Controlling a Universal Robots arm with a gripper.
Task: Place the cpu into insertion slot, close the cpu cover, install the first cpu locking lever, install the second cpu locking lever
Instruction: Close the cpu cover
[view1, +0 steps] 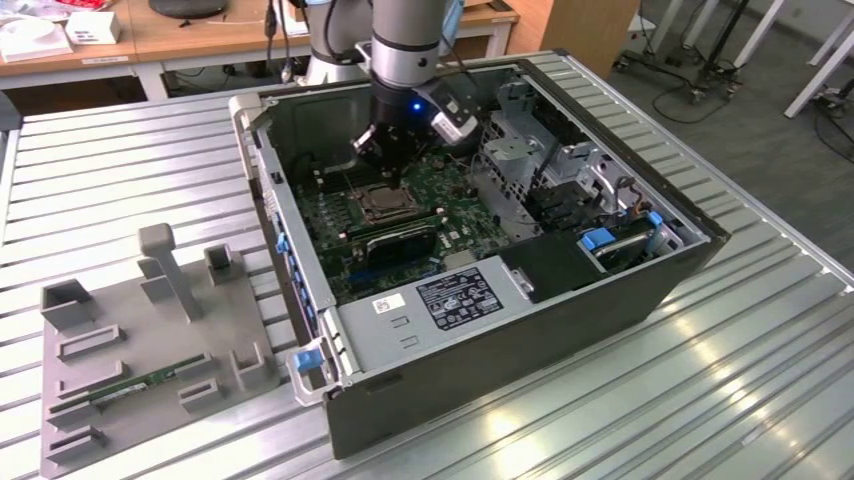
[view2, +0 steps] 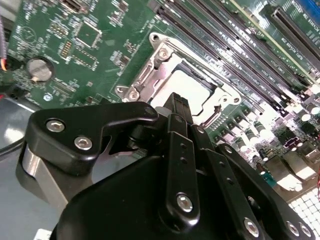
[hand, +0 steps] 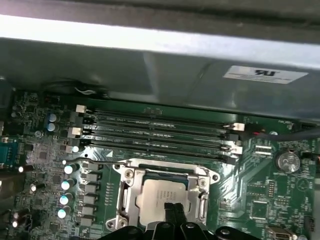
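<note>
End effector (hand: 173, 209) points down over cpu (hand: 159, 194), perhaps touching.

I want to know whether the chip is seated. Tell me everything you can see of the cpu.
The cpu is a small flat square with a dull silver-tan metal face. It lies level on the green board, inside the cut-out of the silver cover that rings it, beside the long memory slots. The gripper, fingers together, stands over one edge of it. Whether it touches the cpu cannot be told.
</note>
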